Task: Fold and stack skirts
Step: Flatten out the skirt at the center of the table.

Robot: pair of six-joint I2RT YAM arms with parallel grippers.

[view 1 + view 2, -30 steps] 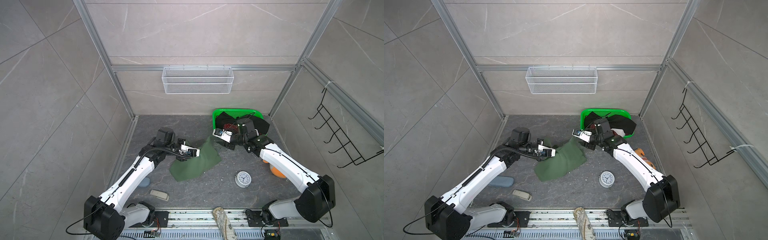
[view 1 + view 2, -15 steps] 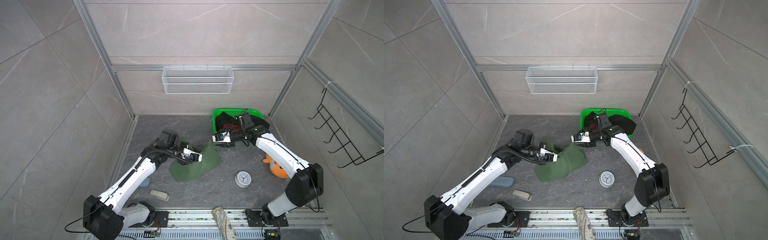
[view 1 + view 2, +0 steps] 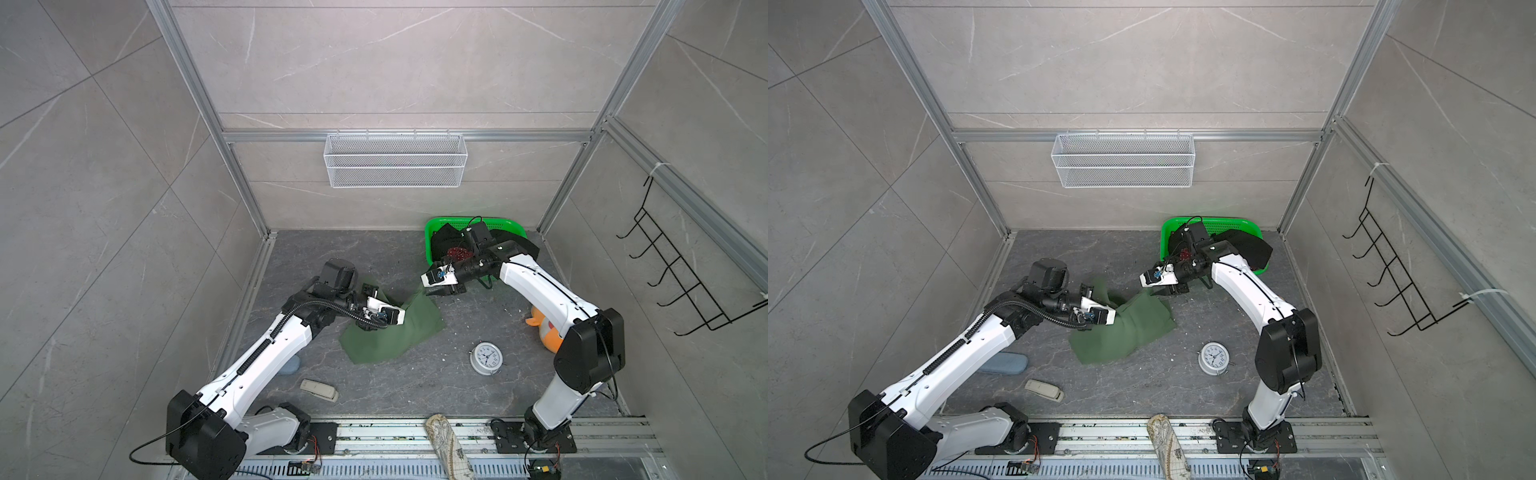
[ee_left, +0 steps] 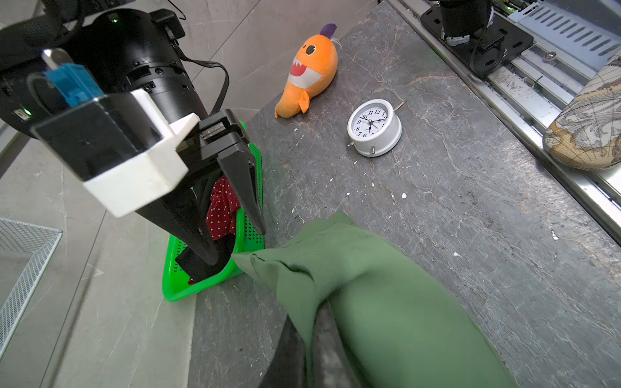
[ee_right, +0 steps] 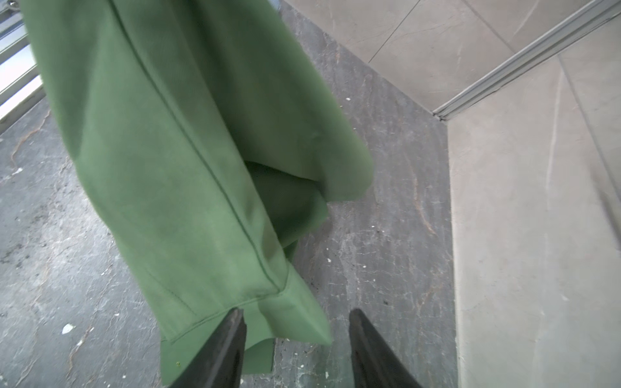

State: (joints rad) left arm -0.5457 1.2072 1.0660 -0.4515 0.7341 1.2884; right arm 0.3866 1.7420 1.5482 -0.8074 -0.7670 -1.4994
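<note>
The olive green skirt lies bunched mid-table. One edge is lifted, with my left gripper shut on that fold. My right gripper hovers open just over the skirt's far corner, which lies loose between its fingers. The red polka-dot skirt and the black skirt sit in the green basket behind the right arm.
An orange plush fish and a white alarm clock lie at the right. A beige remote and a blue-grey case lie front left. A patterned cloth roll rests on the front rail. A wire basket hangs on the back wall.
My left gripper has carried its fold of the green skirt a little right and down. The right arm has raised its elbow, its open gripper staying over the skirt's far corner, which has sagged.
</note>
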